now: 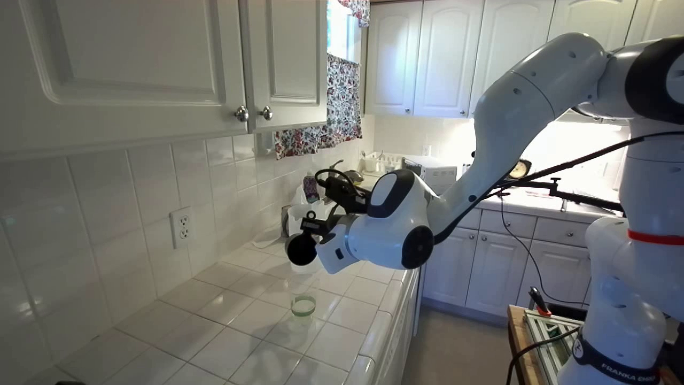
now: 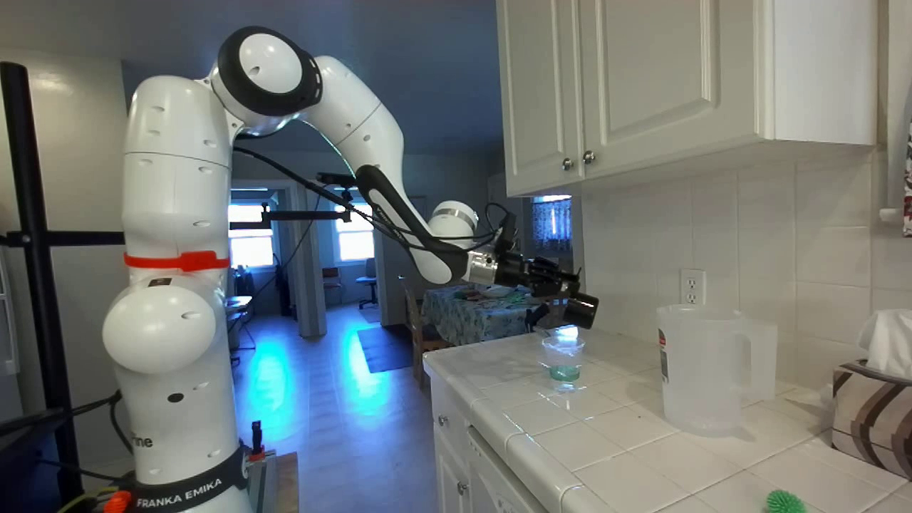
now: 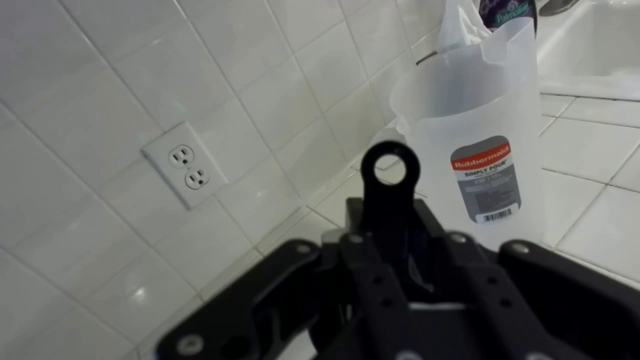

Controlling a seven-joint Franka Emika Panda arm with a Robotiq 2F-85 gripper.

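The claw (image 2: 566, 285) is closed on the ringed handle (image 3: 389, 205) of a black cup (image 2: 581, 311), which is held tilted in the air over a clear tumbler (image 2: 563, 350). The tumbler, green in its lower part, is stood on a white tiled counter (image 2: 627, 456). Farther along, a translucent pitcher (image 2: 702, 370) is set near the backsplash (image 3: 125, 90), on which an outlet with 2 sockets (image 3: 187, 167) is mounted; beyond the pitcher a tissue box (image 2: 873, 413) is placed. The walls are lined with white cabinets (image 1: 443, 64), a flowered curtain (image 1: 344, 96) is hung at a window (image 1: 339, 32), and a cloth-covered table (image 2: 463, 313) is seen past the counter's end.

In the wrist view, the pitcher's lower part is partly hidden behind the claw, and a soap bottle (image 3: 507, 11) is cut off by the top edge. A green spiky object (image 2: 785, 501) is cropped low in an exterior view. Whether a bright patch (image 2: 567, 332) above the tumbler is liquid or glare cannot be told.
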